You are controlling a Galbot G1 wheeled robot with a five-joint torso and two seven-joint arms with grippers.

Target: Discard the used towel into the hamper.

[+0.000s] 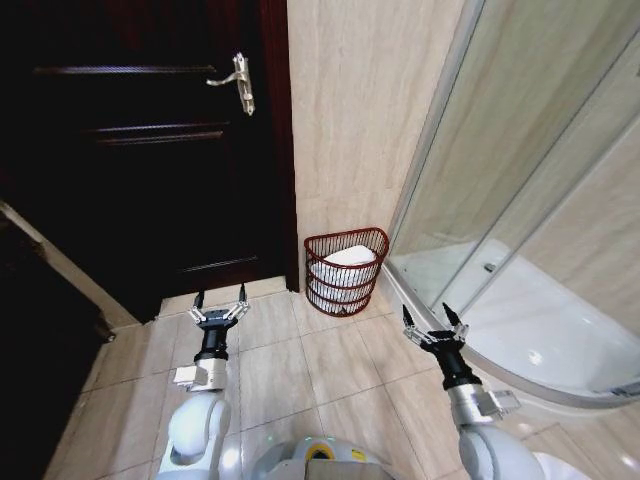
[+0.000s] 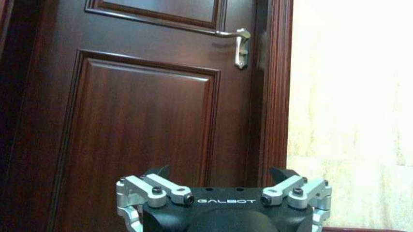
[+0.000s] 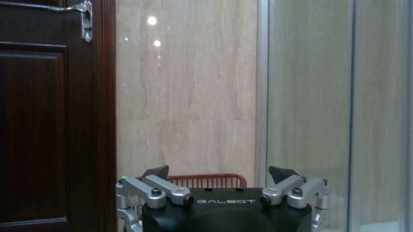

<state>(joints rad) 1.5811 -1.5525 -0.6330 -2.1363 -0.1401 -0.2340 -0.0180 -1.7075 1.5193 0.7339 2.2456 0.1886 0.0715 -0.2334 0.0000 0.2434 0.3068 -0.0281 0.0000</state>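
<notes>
While the left gripper (image 1: pixel 220 299) hangs with fingers spread and empty over the tiled floor (image 1: pixel 290 370) near the dark door (image 1: pixel 140 150), the hamper (image 1: pixel 346 270) stands against the wall beside the shower screen (image 1: pixel 520 180), a white towel (image 1: pixel 345 265) inside it. Farther right, the right gripper (image 1: pixel 432 317) is spread and empty too.

White towel (image 1: pixel 345 262) inside hamper (image 1: pixel 346 272) by wall — left claw (image 1: pixel 220 301), right claw (image 1: pixel 433 318) spread, empty, above floor tiles (image 1: pixel 290 370).

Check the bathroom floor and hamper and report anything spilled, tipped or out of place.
Nothing stands out. The hamper stands upright against the wall with a white towel inside; the left gripper and right gripper hang open and empty.
</notes>
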